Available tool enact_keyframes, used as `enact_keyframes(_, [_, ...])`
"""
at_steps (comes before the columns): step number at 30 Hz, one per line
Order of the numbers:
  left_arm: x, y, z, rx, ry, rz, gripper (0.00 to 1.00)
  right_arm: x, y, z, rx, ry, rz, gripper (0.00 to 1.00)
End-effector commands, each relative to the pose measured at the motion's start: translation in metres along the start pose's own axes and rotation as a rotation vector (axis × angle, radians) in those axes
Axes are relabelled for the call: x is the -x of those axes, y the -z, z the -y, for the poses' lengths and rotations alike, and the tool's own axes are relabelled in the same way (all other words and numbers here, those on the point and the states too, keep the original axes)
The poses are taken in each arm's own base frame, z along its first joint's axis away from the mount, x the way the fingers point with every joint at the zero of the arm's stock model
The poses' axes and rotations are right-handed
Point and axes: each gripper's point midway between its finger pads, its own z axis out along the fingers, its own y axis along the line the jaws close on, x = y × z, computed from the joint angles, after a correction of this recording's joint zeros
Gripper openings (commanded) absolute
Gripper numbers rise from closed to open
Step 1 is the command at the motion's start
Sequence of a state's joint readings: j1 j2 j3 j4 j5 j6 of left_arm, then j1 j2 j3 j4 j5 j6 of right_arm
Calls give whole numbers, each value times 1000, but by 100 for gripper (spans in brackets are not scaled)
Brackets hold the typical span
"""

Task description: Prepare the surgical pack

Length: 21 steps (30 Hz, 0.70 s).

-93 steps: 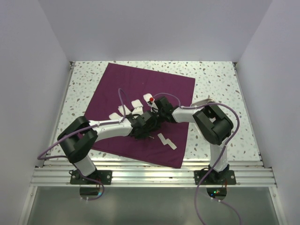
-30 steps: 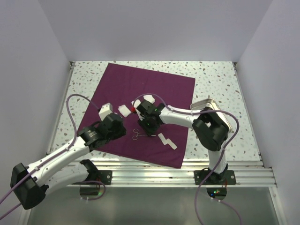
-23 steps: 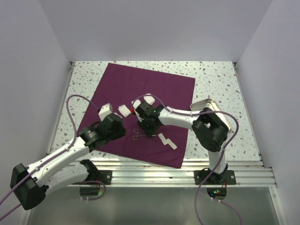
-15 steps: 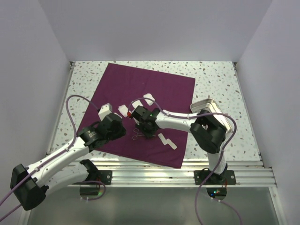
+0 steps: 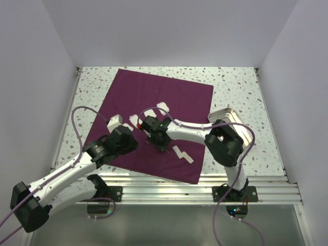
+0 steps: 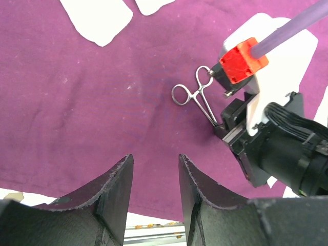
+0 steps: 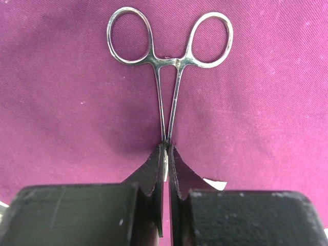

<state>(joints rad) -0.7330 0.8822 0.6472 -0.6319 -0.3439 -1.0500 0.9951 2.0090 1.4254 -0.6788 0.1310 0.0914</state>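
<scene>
Right pincer (image 7: 166, 151) seizes the clamp (image 7: 169, 77) for arranging.
It is closed on the clamp's tips, mid-cloth; the left pincer (image 6: 154, 164) hangs half-open and empty. The purple cloth (image 5: 154, 92) lies unfolded on the table (image 5: 236, 87). Next likely comes a release on the cloth. A second ago the right jaws stood open.
</scene>
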Motion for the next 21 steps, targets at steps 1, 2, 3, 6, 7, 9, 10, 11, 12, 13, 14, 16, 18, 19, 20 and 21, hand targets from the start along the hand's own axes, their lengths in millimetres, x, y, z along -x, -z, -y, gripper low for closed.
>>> enact_keyframes(1, [2, -4, 2, -21, -7, 17, 45, -10, 16, 7, -27, -22, -36, 0])
enact_keyframes(2, [1, -6, 1, -18, -7, 14, 45, -9, 19, 6, -15, -34, -30, 0])
enact_keyframes(3, [-1, -8, 0, -10, -6, 9, 45, -8, 23, 2, 7, -40, -24, 0])
enact_keyframes(6, [-4, -13, -4, 13, -3, -3, 45, -10, 23, -3, 32, -67, -46, 0])
enact_keyframes(7, [-4, -13, -4, 15, -2, -7, 45, -10, 24, -3, 27, -84, -46, 0])
enact_keyframes(9, [-5, -15, -4, 24, -6, -16, 45, -8, 29, -2, 30, -103, -25, 0])
enact_keyframes(10, [-6, -16, -4, 25, -8, -19, 45, -4, 31, -1, 31, -112, -4, 0])
enact_keyframes(11, [-6, -17, -4, 28, -12, -20, 45, -5, 32, 0, 32, -117, 0, 0])
enact_keyframes(12, [-5, -17, -3, 24, -11, -18, 45, -3, 34, 0, 33, -120, 12, 0])
enact_keyframes(13, [-5, -17, -3, 22, -10, -17, 46, 2, 40, -1, 41, -136, 40, 0])
enact_keyframes(14, [-6, -18, -3, 22, -14, -19, 46, 2, 42, 0, 47, -144, 43, 0])
enact_keyframes(16, [-5, -18, -1, 19, -13, -20, 46, 5, 46, 0, 54, -155, 64, 0])
enact_keyframes(18, [-5, -19, -1, 22, -15, -23, 46, 7, 53, 1, 58, -166, 80, 0])
enact_keyframes(19, [-7, -20, -1, 22, -15, -30, 46, 7, 54, 2, 57, -171, 84, 0])
enact_keyframes(20, [-8, -21, 0, 20, -15, -36, 46, 7, 57, 4, 64, -179, 90, 0])
enact_keyframes(21, [-9, -23, 0, 21, -16, -42, 46, 7, 57, 4, 67, -187, 89, 0])
